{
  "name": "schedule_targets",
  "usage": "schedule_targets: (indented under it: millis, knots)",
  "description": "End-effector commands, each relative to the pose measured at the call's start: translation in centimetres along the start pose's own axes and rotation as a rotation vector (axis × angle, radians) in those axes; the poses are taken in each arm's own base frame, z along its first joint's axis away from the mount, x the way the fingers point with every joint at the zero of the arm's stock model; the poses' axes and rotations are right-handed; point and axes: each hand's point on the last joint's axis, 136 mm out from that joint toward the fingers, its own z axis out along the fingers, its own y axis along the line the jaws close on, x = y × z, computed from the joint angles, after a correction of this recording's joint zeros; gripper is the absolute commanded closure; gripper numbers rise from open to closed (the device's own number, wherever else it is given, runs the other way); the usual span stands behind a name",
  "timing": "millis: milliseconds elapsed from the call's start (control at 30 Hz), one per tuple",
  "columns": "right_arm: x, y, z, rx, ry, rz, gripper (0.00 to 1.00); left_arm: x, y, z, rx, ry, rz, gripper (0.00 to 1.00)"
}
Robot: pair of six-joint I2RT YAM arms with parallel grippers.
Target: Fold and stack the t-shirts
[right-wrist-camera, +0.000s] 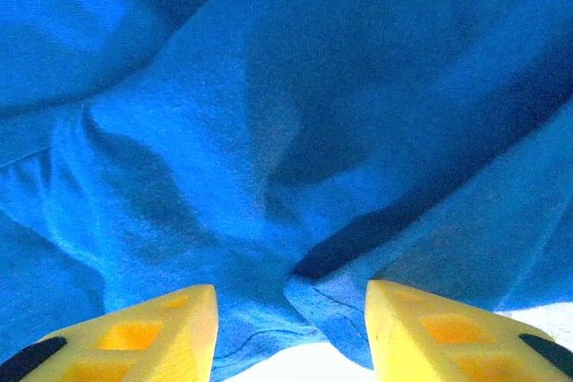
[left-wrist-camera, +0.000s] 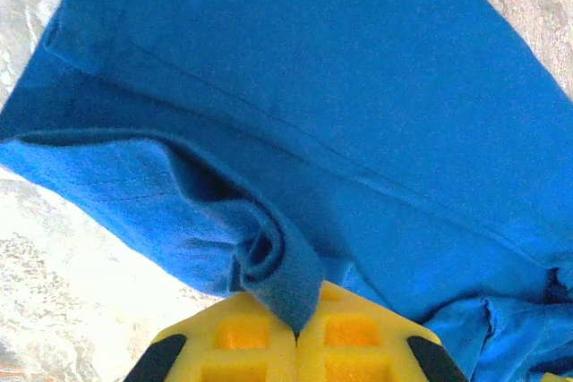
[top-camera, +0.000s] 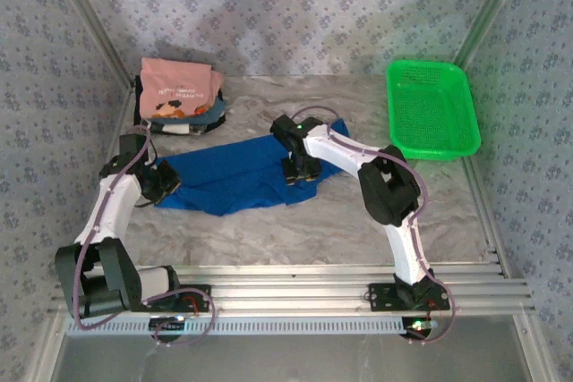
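One blue t-shirt (top-camera: 235, 178) lies mid-table, long axis left to right, right end slightly farther back. Left gripper (left-wrist-camera: 297, 333) is clamped on a fold at its left end; right gripper (right-wrist-camera: 291, 310) hangs half-open over the cloth, gripping nothing. Marbled grey table (top-camera: 295, 239); patterned walls (top-camera: 295, 6).

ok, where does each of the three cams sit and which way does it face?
Top external: above and behind the bases, facing down over the table; both arms show, left gripper at the left end of the blue t-shirt, right gripper farther right.
Left wrist: on the left wrist, looking along its yellow fingers, shut on a shirt fold.
Right wrist: on the right wrist, looking down at the shirt between its parted yellow fingers.
Shared: all three see the blue t-shirt.
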Motion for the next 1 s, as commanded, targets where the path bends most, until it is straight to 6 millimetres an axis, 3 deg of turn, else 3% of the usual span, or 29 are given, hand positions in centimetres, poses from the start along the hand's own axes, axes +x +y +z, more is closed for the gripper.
schedule_targets:
  millis: [0, 367, 967]
  knots:
    - [0.4, -0.8, -0.1, 0.099, 0.012, 0.009, 0.51, 0.2, 0.0, 0.3, 0.019, 0.023, 0.025, 1.00]
    - [1.3, -1.5, 1.4, 0.202, 0.040, -0.014, 0.56, -0.3, 0.6, 0.8, 0.047, 0.026, 0.017, 1.00]
    - [1.4, -2.8, 1.1, 0.235, 0.024, 0.001, 0.69, -0.4, 1.5, 1.0, 0.047, 0.027, -0.004, 1.00]
